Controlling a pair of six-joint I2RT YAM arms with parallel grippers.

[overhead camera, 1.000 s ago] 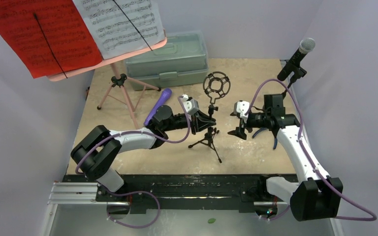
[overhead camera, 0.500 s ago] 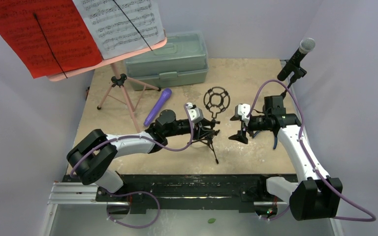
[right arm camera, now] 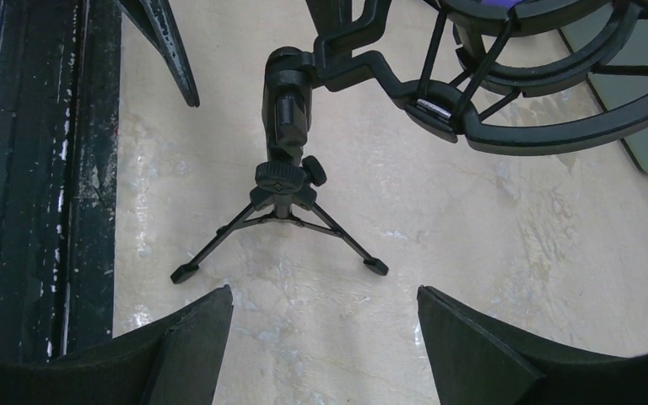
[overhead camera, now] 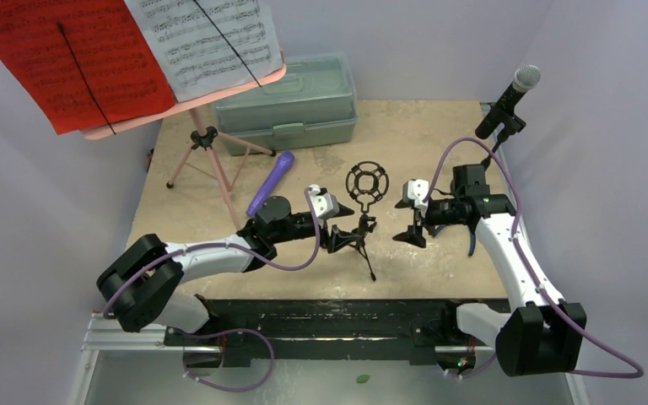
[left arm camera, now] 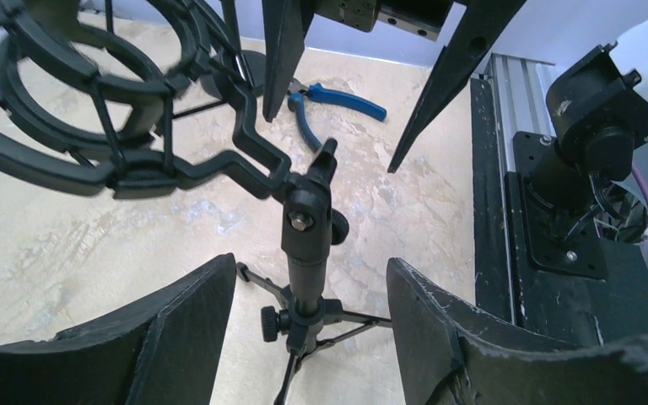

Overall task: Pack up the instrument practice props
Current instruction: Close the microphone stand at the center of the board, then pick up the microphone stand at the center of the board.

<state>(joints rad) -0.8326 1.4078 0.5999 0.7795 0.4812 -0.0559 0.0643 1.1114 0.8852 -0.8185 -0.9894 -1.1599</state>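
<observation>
The small black mic mount stands upright on its mini tripod at the table's middle, its ring cage on top. My left gripper is open, and the mount's post stands between the fingers without touching. My right gripper is open and empty just right of the mount. The purple microphone lies flat to the left. The pink tripod carries a pink tray with red and white sheet-music pages. The black silver-headed microphone stands at the far right.
A grey-green plastic case sits closed at the back. Blue-handled pliers lie on the table beyond the mount, under the right arm. The black rail runs along the near edge.
My left gripper, shut on the mount's post a second ago, has carried the mount slightly nearer and left, then opened. The right arm has barely moved.
</observation>
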